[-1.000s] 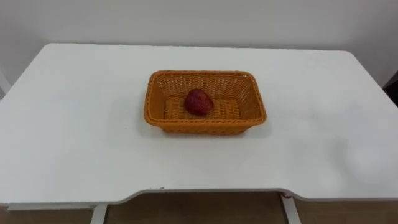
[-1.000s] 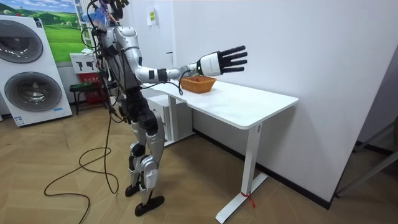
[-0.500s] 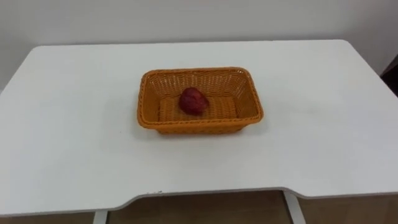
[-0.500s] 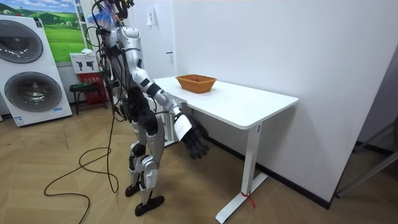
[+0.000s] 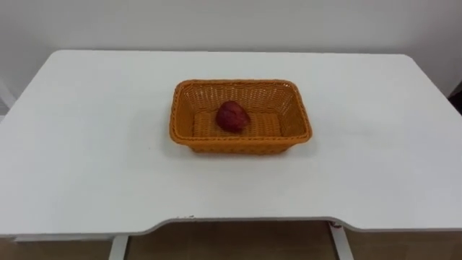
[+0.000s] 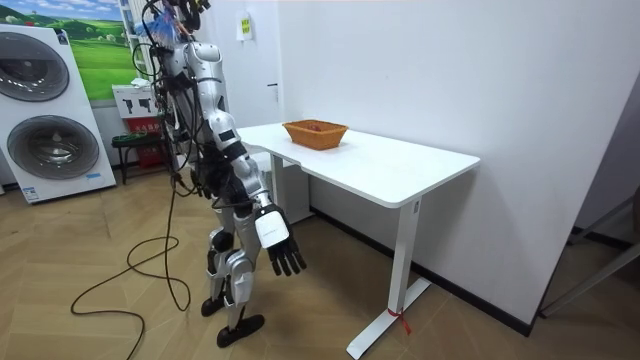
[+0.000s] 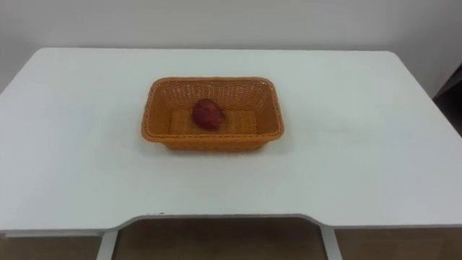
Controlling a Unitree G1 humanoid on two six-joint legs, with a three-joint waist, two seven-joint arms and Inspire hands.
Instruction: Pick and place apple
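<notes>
Apple (image 5: 232,116) sits inside the orange wicker basket (image 5: 238,84), a touch left of centre on the basket floor, nothing touching it. The basket stands mid-table on the white table (image 5: 86,144), a bit toward the far edge.

Big change is the arm. 1 s ago the right arm was stretched out level over the table, fingers fanned. Half a sec ago it had swung down low in front of the table edge. Now the right hand (image 6: 279,243) hangs by the thigh, close to the body, fingers straight and spread wide, pointing at the floor, holding nothing.

Apple and basket: same spot relative to each other and to the table in all three eye frames. The small slide of the whole pic is the head cam's own.

Robot stands upright at the middle of the table's long, notched side, facing the table.

Print check: behind the robot, a washing machine (image 6: 45,110) with a green landscape poster (image 6: 95,45) above it. There's a small sign (image 6: 243,27) on the white wall, txt too small to read.
</notes>
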